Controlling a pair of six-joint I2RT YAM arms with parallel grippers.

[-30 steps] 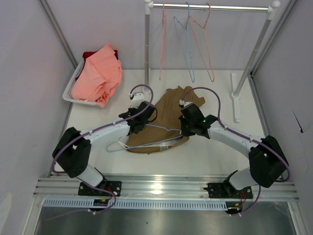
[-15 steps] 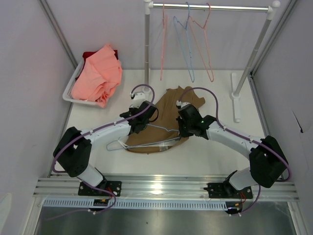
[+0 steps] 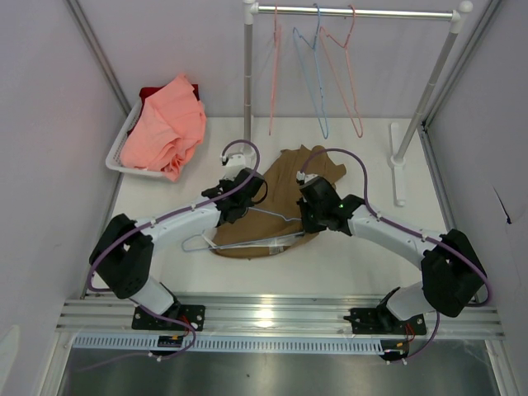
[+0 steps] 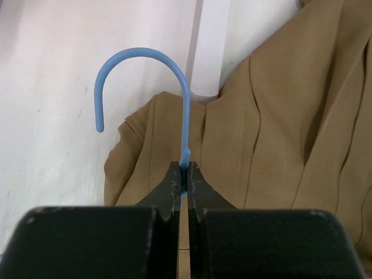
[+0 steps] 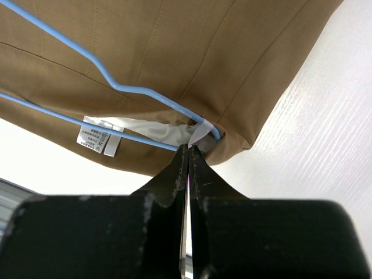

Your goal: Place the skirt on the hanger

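Observation:
The tan-brown skirt lies flat mid-table, its white-lined waistband and label toward the near edge. The pale blue hanger rests across it, one end tucked inside the waistband corner. My left gripper is shut on the hanger's neck, just below the curved hook, with skirt fabric underneath. My right gripper is shut at that waistband corner, its tips pinching a thin white loop of the skirt beside the hanger's end.
A white basket holding a salmon-pink garment sits at the back left. Behind the skirt stands a clothes rail with pink hangers and a blue one, on its upright pole and white foot.
My right gripper has moved only slightly with the waistband corner. The hanger's left corner has shifted a little. Both grips are unchanged.

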